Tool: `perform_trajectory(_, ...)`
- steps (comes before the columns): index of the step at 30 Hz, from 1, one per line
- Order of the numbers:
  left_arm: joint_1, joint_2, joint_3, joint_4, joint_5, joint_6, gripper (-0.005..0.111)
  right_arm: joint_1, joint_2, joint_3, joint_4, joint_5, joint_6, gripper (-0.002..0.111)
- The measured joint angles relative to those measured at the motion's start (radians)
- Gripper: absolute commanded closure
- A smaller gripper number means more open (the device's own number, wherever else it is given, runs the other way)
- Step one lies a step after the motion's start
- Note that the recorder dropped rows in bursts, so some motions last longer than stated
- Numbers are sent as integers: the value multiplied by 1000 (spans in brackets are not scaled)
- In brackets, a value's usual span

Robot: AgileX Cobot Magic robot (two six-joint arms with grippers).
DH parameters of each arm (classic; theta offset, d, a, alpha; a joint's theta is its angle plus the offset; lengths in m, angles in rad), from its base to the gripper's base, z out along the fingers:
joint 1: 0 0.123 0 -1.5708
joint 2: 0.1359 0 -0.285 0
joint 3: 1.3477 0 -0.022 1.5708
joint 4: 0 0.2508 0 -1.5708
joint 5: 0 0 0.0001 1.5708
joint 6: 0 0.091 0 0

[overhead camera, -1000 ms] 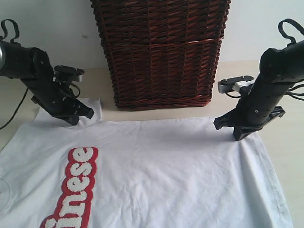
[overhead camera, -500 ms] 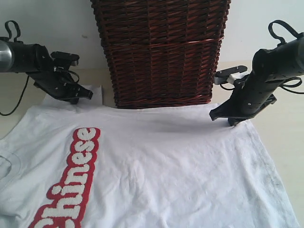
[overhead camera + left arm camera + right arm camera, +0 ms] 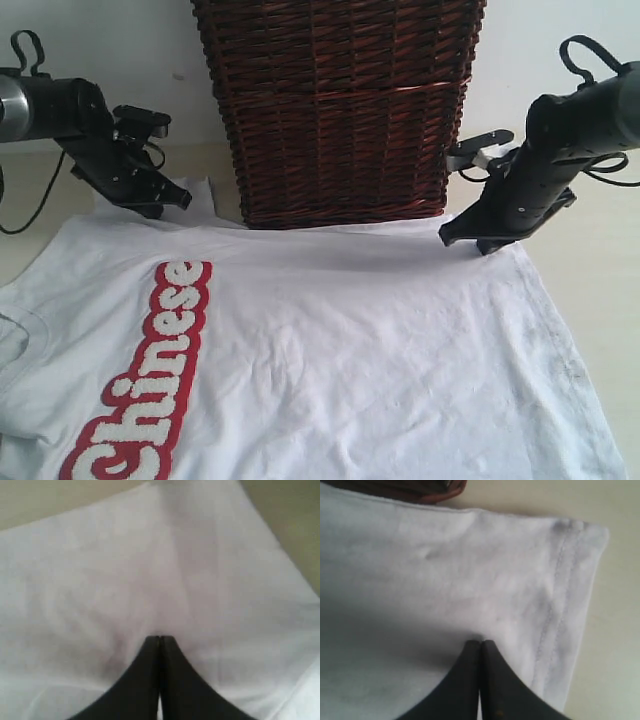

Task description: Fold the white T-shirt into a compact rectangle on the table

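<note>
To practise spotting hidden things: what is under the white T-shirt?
Under the white T-shirt lies the table, which shows only beyond the cloth's edges. Whether anything else sits beneath the cloth cannot be seen, because it is covered.

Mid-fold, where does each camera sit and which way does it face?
Exterior view: above the near side of the pale cream table, facing across the white short-sleeved T-shirt with red-outlined lettering toward the dark brown wicker basket; shows the left pincer and right pincer.
Left wrist view: mounted on the left wrist, looks along its shut pincer onto shirt fabric.
Right wrist view: mounted on the right wrist, likewise, onto the shirt's stitched hem.
Shared: both wrist views show shut tips on the shirt.
</note>
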Motion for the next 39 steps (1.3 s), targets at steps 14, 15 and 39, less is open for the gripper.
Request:
perform_trajectory(14,-5,-319,60,-6,220,19,107,0,-325,9,175,60,-141,108)
perform_trajectory(15,-10,-346,92,-6,235,26,107,0,-352,22,191,69,-156,108)
perform_trajectory(39,-304,-813,1057,20,294,434,45,0,-794,340,611,45,-416,108)
